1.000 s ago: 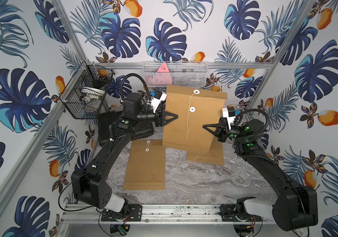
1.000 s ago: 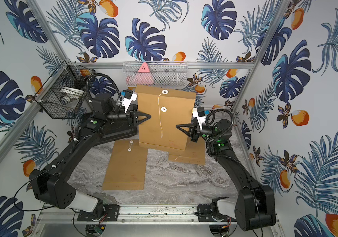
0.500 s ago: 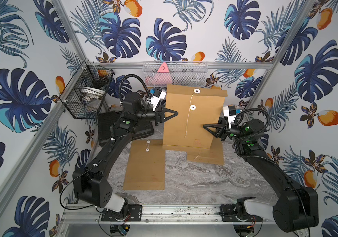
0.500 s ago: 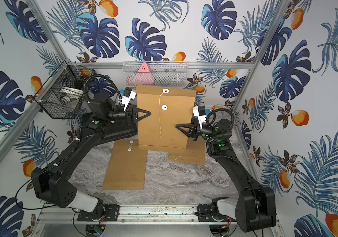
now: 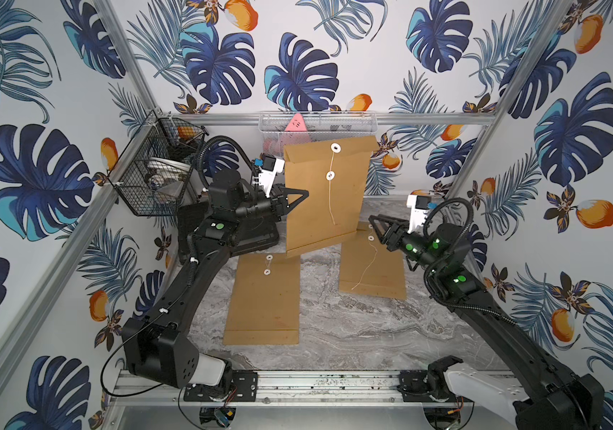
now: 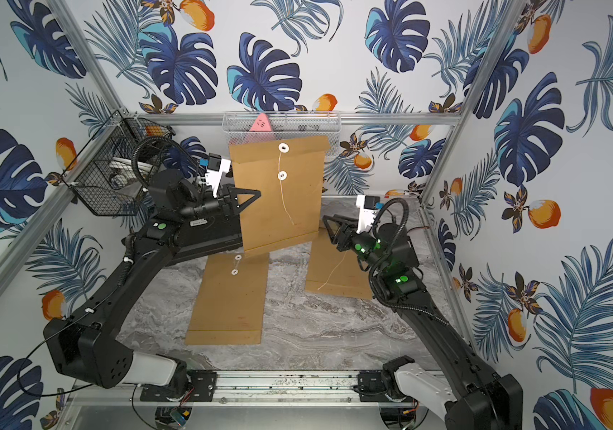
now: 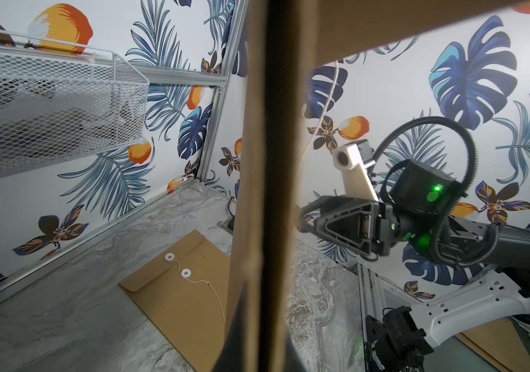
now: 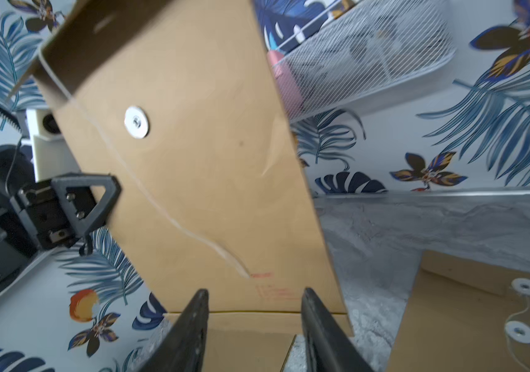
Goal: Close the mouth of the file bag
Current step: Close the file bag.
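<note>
We find the left gripper [image 5: 304, 193] with its fingers closed flat on the left edge of the file bag [image 5: 321, 216], holding it upright over the rear middle of the tabletop [image 5: 353, 335]. The right gripper [image 5: 373, 222] has its fingers parted and empty, just beside the bag's lower right corner. The flap stands unfastened, and the string [image 5: 331, 203] hangs loose. A second bag [image 5: 264, 301] lies flat toward the left front, and a third bag [image 5: 375, 271] lies flat toward the right edge.

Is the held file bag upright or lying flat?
Upright: the file bag hangs vertical, the left gripper shut on its side edge.
</note>
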`<state>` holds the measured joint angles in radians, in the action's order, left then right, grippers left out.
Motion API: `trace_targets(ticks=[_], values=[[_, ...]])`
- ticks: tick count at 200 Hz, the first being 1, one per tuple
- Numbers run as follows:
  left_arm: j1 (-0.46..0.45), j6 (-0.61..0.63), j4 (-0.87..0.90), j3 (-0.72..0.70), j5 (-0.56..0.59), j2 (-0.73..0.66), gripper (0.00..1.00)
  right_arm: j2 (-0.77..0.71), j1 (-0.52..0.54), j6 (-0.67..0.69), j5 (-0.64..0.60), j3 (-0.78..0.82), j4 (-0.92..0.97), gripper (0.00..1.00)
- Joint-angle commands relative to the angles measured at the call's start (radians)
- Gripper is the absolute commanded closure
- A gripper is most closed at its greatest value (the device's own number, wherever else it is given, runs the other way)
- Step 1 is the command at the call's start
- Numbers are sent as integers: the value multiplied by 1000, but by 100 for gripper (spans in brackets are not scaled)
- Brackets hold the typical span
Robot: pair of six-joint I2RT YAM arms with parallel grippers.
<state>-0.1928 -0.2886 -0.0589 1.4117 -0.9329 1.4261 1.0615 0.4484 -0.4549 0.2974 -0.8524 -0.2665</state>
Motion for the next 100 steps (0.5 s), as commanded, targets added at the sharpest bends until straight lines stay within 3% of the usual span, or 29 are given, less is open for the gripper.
trace_targets(ticks=[1,30,49,100], values=[[-37,102,81,35,55,-12,100,45,83,36,-66,36,-124,50],[-83,115,115,48,72,-25,100,146,147,123,-62,33,-224,50],[-107,145,164,65,78,-31,100,148,152,162,-130,61,-263,50],[-171,186,240,113,87,-37,100,195,159,205,-166,78,-341,55]])
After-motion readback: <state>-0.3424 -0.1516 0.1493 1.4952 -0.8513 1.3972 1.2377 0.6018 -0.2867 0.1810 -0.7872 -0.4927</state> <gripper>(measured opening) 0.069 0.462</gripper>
